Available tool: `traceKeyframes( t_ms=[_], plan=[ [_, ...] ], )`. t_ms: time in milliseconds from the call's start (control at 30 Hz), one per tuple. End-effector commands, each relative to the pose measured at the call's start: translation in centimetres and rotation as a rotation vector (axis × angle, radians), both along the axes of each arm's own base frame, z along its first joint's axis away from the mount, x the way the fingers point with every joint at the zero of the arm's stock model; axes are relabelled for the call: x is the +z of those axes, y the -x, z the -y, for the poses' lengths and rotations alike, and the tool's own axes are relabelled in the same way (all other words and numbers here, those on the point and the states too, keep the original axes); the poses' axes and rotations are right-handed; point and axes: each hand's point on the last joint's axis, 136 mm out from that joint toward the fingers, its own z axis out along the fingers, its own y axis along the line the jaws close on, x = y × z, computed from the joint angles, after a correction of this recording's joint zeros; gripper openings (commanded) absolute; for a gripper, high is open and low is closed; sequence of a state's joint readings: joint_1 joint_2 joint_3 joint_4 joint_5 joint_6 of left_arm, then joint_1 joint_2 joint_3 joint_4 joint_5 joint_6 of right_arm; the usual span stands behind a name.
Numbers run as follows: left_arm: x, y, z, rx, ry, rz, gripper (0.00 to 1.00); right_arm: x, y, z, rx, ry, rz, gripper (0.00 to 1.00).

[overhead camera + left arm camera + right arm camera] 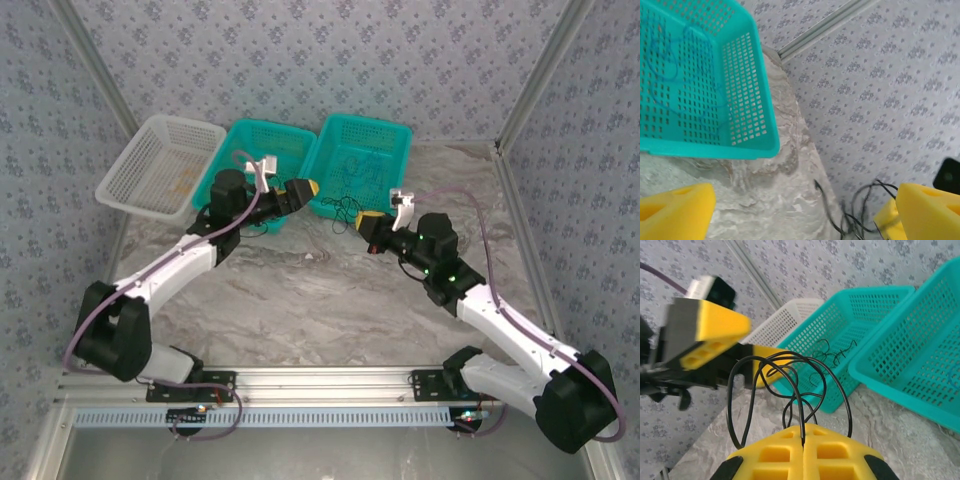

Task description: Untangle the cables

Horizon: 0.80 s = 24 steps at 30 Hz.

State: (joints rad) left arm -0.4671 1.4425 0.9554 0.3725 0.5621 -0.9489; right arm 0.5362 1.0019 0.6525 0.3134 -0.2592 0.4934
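Cables loop up out of the closed right gripper pinching them.

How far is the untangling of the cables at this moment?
Done: a blue cable lies in a teal basket. In hand: the right gripper is shut on looped black cable, the left gripper open beside it. Left: those black loops cross one another.
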Motion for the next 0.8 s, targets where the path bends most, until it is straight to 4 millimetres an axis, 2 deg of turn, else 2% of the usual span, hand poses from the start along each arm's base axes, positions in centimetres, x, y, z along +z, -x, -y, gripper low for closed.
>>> traceKeyframes(
  t_ms=[0,133,267,567,600,667,767],
  plan=[
    [0.8,-0.2,1.2,-0.029,0.196,-0.143,0.9,1.5,0.3,0.0,0.012,-0.038,0.075,0.0],
    [0.4,-0.5,1.6,-0.032,0.218,-0.2,0.9,1.6,0.2,-0.1,0.014,-0.016,0.114,0.0],
    [1.1,-0.3,2.5,-0.08,0.251,-0.217,0.89,1.7,-0.1,-0.2,0.006,0.007,0.142,0.0],
    [0.5,0.0,3.2,-0.118,0.278,-0.306,0.81,1.6,-0.6,-1.2,0.018,0.032,0.181,0.0],
    [0.6,0.0,3.4,-0.124,0.278,-0.308,0.78,1.6,-0.7,-1.4,0.022,0.038,0.185,0.0],
    [0.5,0.1,3.6,-0.135,0.279,-0.317,0.65,1.4,-0.7,-1.7,0.027,0.047,0.185,0.0],
    [0.3,0.0,3.7,-0.138,0.28,-0.333,0.4,1.5,-0.7,-1.8,0.028,0.048,0.19,0.0]
  ],
)
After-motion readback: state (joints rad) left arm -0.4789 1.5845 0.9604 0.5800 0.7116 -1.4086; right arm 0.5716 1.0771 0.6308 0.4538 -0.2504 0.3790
